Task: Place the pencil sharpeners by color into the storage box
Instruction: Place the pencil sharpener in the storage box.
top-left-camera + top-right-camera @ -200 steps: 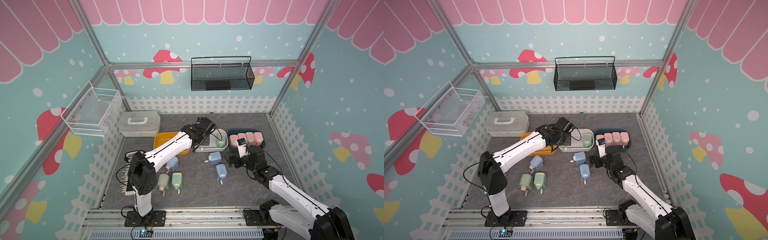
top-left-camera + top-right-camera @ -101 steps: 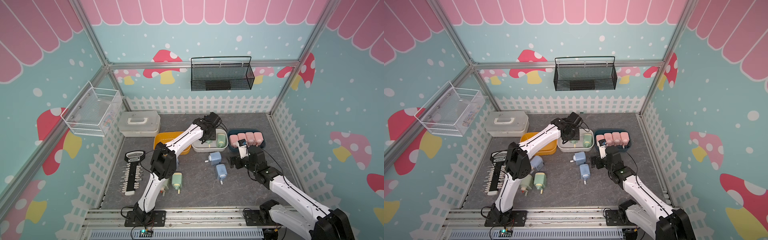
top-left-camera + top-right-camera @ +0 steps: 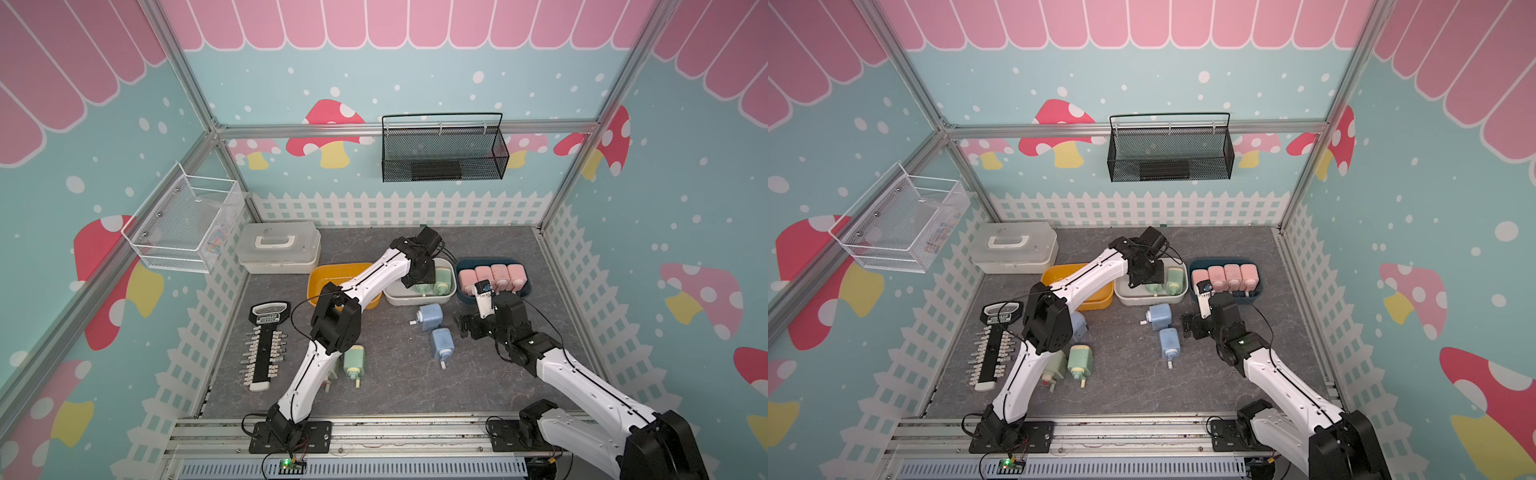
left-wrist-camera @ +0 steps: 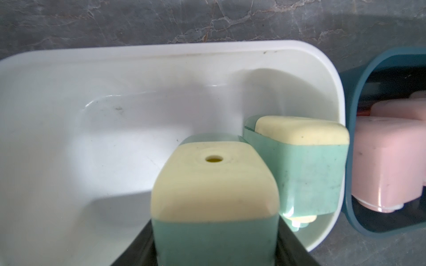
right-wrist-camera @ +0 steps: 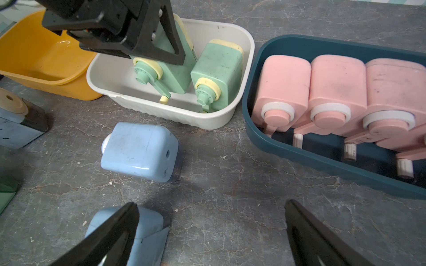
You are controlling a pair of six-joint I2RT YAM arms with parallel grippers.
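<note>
Now pinching green sharpener in left gripper, down inside white bin, just beside second green one; reads as set-down nearly done, release pending. Against a second ago: reached further in over the bin, elbow swung forward. Keeping right gripper spread wide, empty and unmoved, above blue sharpeners on the floor

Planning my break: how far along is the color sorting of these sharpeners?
Done: four pink sharpeners in the dark blue tray, one green sharpener in the white tray. In hand: left gripper holds a second green one over that tray; right gripper open. Left: two loose green sharpeners, three blue sharpeners on the table; yellow tray looks empty.
</note>
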